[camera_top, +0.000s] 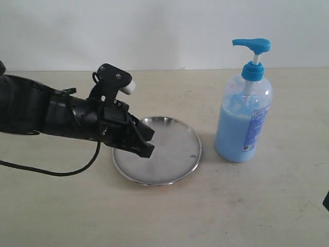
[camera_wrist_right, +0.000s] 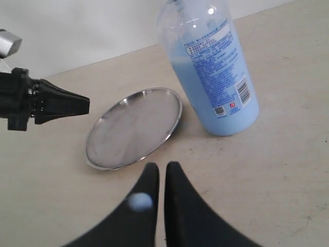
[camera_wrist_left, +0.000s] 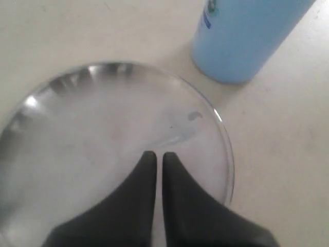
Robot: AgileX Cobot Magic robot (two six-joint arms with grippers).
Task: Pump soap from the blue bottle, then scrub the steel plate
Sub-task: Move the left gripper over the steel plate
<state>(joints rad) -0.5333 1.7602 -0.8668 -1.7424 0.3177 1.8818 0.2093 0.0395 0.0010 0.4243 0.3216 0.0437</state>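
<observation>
Left gripper (camera_top: 149, 142), fingers almost together and empty, hung over the left part of the steel plate (camera_top: 177, 154); it was not touching the plate. The blue bottle (camera_top: 245, 121), holding soap (camera_top: 231, 136), stood just right of the plate. Right gripper (camera_wrist_right: 162, 167) was likewise nearly closed, holding nothing. An off-centre press might tip the tall bottle or drop soap short of the plate. Beige table (camera_top: 257, 211); white wall (camera_top: 154, 31).

- We've got a plain beige counter (camera_top: 247, 206) here, with a few faint scuffs.
- The steel plate (camera_top: 172, 149) sits flat near the middle.
- The blue bottle (camera_top: 242, 123) stands upright just beside it.
- A black cable (camera_top: 67, 173) trails along the left side.
</observation>
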